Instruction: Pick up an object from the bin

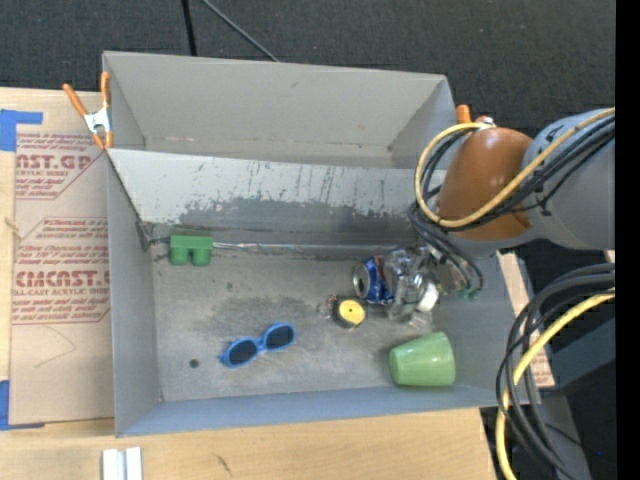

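My gripper [412,286] is low in the bin's right part, close to the floor. A small blue and silver thing [374,279] lies right against its left side; whether the fingers are round it cannot be made out. A small yellow round thing [349,314] rests on the floor just left of and below the gripper. A light green cup [423,360] lies on its side near the front wall, directly below the gripper.
A pair of blue toy sunglasses [257,344] lies at the front left of the floor. A green block [190,249] sits at the back left against the wall. The arm with its orange cover and yellow cables hangs over the right rim.
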{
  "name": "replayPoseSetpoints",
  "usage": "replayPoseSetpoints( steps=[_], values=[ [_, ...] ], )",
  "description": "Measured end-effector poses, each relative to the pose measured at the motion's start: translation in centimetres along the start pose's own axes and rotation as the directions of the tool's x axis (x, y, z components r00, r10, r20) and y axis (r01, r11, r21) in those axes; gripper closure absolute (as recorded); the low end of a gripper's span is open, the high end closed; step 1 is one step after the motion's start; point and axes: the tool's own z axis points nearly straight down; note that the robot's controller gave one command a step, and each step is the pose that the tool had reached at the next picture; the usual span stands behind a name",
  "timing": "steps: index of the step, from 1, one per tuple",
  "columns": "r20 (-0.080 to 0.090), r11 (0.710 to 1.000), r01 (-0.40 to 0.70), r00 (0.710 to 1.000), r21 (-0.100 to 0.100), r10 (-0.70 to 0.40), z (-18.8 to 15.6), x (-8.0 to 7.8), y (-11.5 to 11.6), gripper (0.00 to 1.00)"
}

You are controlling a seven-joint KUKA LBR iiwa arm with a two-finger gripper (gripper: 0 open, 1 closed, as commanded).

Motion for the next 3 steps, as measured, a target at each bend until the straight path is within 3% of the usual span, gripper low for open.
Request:
replayPoseSetpoints(
  steps=[1,2,3],
  values=[
    [-0.023,1.000,-0.001,1.000,-0.005,0.001,-3.2,-0.2,0.0,1.00],
    [-0.024,1.000,-0.001,1.000,-0.005,0.001,-4.8,-0.4,0.0,1.00],
    [-0.022,1.000,-0.002,1.000,-0.004,0.002,-9.2,-0.7,0.0,1.00]
  ],
)
